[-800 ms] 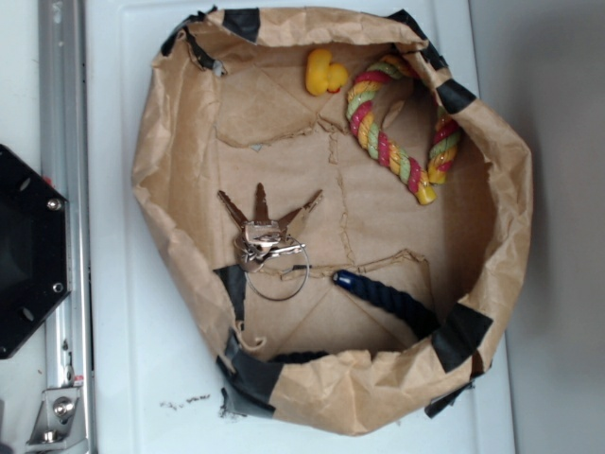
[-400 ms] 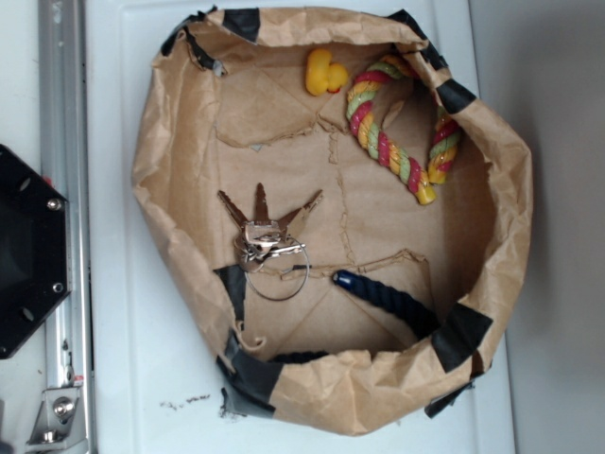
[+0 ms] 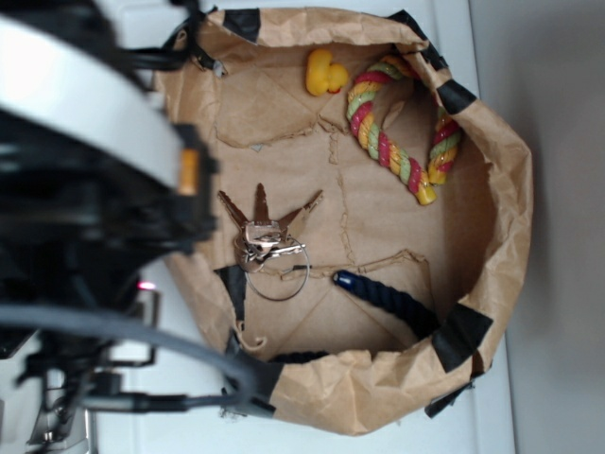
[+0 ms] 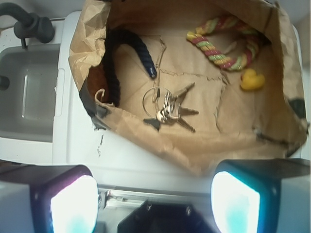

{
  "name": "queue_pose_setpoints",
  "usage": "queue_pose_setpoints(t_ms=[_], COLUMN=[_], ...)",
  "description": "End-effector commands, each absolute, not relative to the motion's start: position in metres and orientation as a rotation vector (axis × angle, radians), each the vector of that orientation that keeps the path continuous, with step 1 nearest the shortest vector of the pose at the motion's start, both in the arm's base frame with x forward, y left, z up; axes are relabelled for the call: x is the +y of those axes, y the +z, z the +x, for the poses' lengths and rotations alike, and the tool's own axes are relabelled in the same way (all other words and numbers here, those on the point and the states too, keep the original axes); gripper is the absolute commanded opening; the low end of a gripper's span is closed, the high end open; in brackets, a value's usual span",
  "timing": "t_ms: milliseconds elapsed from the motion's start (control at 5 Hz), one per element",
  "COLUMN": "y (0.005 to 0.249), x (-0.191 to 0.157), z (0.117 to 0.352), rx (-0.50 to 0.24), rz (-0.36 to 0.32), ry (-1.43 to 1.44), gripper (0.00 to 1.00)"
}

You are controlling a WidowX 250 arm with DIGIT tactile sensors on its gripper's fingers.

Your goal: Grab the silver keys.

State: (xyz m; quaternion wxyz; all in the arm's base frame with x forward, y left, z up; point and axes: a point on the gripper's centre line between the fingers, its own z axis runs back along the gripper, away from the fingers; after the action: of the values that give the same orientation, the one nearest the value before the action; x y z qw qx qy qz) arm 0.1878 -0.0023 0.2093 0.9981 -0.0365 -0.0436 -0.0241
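Note:
The silver keys (image 3: 263, 236) lie fanned out on the floor of a brown paper bin (image 3: 510, 189), with a thin wire ring just below them. In the wrist view the keys (image 4: 170, 109) sit near the middle, beyond the bin's near wall (image 4: 194, 160). My gripper (image 4: 155, 204) is open, its two pale pads wide apart with nothing between them. It hangs high over the white surface outside the bin, well short of the keys. In the exterior view my blurred black-and-white arm (image 3: 95, 189) covers the left side; its fingers are not distinct there.
A dark blue rope (image 3: 388, 298) curves along the bin's front wall, close to the key ring. A red-yellow-green rope toy (image 3: 388, 142) and a yellow duck (image 3: 324, 73) lie at the back. A grey sink (image 4: 29, 92) with a black faucet (image 4: 34, 26) is beside the bin.
My arm has swung into the exterior view from the left and now covers the left side and the bin's left wall. Keys, ropes and duck have not moved.

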Motion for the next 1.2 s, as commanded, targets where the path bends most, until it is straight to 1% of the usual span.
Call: queue_pose_setpoints(t_ms=[0, 400, 600, 800, 1000], y=[0.205, 0.205, 0.194, 0.169, 0.149], x=[0.013, 0.013, 0.015, 0.020, 0.016], z=[0.205, 0.205, 0.218, 0.235, 0.258], rx=[-0.178, -0.178, -0.150, -0.060, 0.009], rz=[-0.013, -0.013, -0.013, -0.042, -0.050], ry=[-0.109, -0.109, -0.195, -0.338, -0.394], gripper=[1.00, 1.00, 1.00, 1.00, 1.00])
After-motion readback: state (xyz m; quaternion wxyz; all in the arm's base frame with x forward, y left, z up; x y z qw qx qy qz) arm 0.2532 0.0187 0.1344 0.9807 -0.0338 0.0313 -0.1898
